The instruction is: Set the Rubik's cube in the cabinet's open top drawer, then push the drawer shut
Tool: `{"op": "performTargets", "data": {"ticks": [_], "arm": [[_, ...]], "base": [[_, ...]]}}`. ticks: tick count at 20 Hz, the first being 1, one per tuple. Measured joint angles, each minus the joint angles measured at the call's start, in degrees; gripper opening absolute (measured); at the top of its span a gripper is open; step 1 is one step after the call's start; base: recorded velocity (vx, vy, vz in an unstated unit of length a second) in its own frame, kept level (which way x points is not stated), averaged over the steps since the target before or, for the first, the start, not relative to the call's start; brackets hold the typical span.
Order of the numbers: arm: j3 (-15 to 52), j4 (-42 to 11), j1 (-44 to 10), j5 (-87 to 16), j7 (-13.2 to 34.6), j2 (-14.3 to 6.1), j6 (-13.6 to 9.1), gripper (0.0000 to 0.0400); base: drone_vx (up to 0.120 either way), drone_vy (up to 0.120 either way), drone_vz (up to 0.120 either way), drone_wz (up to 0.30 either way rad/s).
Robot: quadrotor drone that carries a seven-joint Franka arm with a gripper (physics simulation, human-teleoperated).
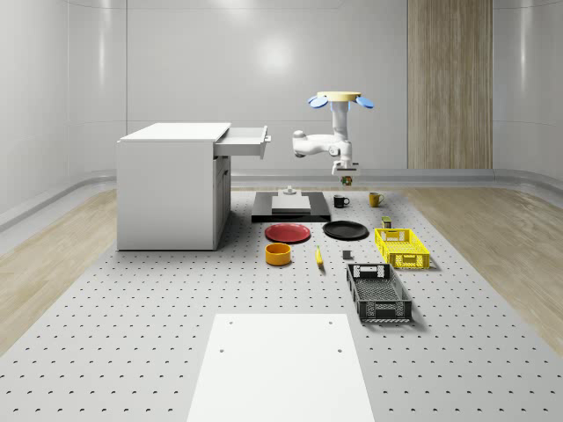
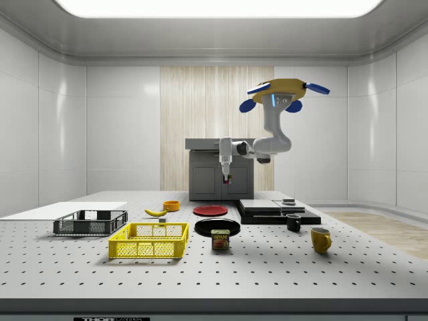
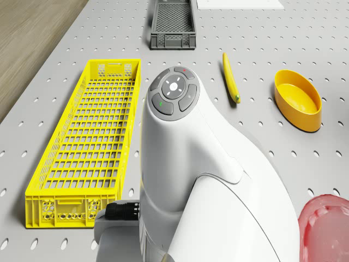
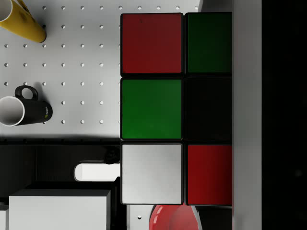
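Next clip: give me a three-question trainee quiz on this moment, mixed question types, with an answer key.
1. True or false: the Rubik's cube already lies in the cabinet's top drawer.
2. Multiple choice: in the whole-scene view, the drone hovers
A. directly over the cabinet
B. to the right of the open drawer, above the table
C. over the gray crate
3. Short answer: what lies on the table between the yellow crate and the orange bowl in the drone view?

Key:
1. False: the gripper holds the cube in the air, lower than the drawer and to its right.
2. B
3. A banana.
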Motion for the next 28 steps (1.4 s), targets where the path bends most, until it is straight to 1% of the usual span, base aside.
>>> {"op": "performTargets", "data": {"ticks": [6, 14, 16, 20, 28], "arm": [[0.1, 0.0, -0.1, 0.4, 0.1, -0.9, 0.9, 0.0325], [0.2, 0.0, -0.2, 0.8, 0.2, -2.0, 1.9, 0.0325], [0.2, 0.0, -0.2, 0.9, 0.2, -2.3, 2.1, 0.0325], [0.3, 0.0, -0.2, 1.1, 0.2, -2.7, 2.5, 0.0325], [0.4, 0.1, -0.3, 1.4, 0.3, -3.6, 3.3, 0.0325]], "base": [[0.000, -0.120, 0.113, 0.000], [0.000, -0.120, 0.000, 0.000], [0.000, 0.000, 0.000, 0.000], [0.000, 0.000, 0.120, 0.000], [0.000, -0.115, 0.120, 0.000]]}}
